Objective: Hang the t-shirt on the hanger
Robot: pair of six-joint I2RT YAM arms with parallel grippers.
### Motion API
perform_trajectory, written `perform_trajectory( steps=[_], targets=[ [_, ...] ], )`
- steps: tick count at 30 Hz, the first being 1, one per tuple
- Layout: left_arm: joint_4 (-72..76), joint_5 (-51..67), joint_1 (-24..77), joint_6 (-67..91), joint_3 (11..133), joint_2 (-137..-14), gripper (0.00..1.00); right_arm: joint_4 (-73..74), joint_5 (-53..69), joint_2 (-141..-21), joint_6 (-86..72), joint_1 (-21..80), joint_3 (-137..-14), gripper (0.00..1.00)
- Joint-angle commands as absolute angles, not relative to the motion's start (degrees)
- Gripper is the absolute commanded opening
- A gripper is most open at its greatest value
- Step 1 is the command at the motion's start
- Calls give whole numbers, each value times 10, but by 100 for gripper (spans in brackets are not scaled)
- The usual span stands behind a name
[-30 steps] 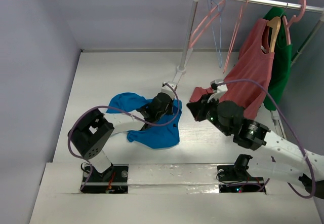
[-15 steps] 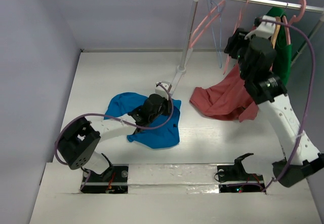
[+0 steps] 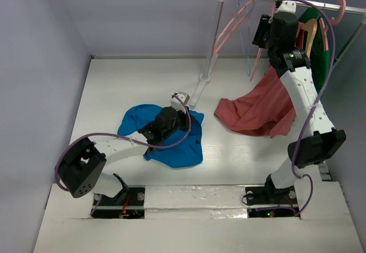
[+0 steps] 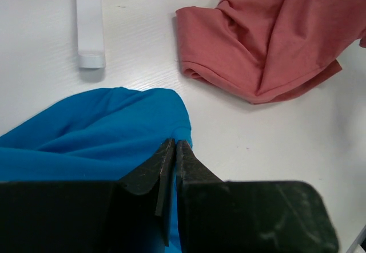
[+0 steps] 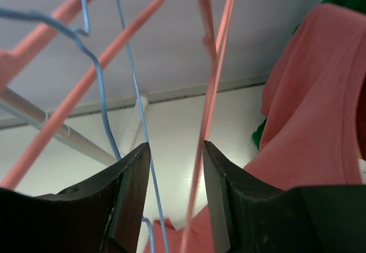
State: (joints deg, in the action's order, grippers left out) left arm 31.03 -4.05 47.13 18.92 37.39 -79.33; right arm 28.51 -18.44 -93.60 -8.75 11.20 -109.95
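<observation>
Nearby, left fingers (image 4: 173, 150): pressed together with no gap, apparently pinching a raised edge of the t-shirt (image 3: 174, 150), likely so the cloth can be lifted toward the hanger.
T-shirt: crumpled on the desk (image 3: 126, 81), toward 8 o'clock from its middle, on no hanger yet.
Salmon top (image 3: 251, 113): heaped at the t-shirt's 3 o'clock, apart from it, its upper end rising toward the rail (image 3: 297, 2).
Right fingers (image 5: 176, 150): up at 1 o'clock by the rail, partly spread, gripping nothing.
Hanger (image 5: 216, 81): hooked on the rail; its thin pink arm runs through the right fingers' gap, the pale blue hanger (image 5: 130, 70) wire hangs beyond the fingertips.
Risk: closing here could catch only the pink arm.
</observation>
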Motion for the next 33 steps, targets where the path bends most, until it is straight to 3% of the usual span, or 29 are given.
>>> perform_trajectory(
  steps=[1, 14, 16, 19, 27, 33],
  targets=[
    [350, -20, 470, 198, 367, -764, 0, 291, -180, -938, -75, 107, -1124, 48],
    [359, -16, 470, 197, 358, -747, 0, 274, -209, -950, -62, 91, -1105, 36],
    [359, -15, 470, 196, 359, -749, 0, 273, -209, -950, -62, 91, -1106, 26],
    [359, -13, 470, 196, 359, -750, 0, 276, -216, -949, -55, 91, -1110, 25],
    [362, -8, 470, 199, 359, -752, 0, 256, -224, -921, -47, 91, -1089, 0],
    [364, -8, 470, 200, 359, -755, 0, 209, -214, -889, -15, 86, -1069, 0]
  ],
)
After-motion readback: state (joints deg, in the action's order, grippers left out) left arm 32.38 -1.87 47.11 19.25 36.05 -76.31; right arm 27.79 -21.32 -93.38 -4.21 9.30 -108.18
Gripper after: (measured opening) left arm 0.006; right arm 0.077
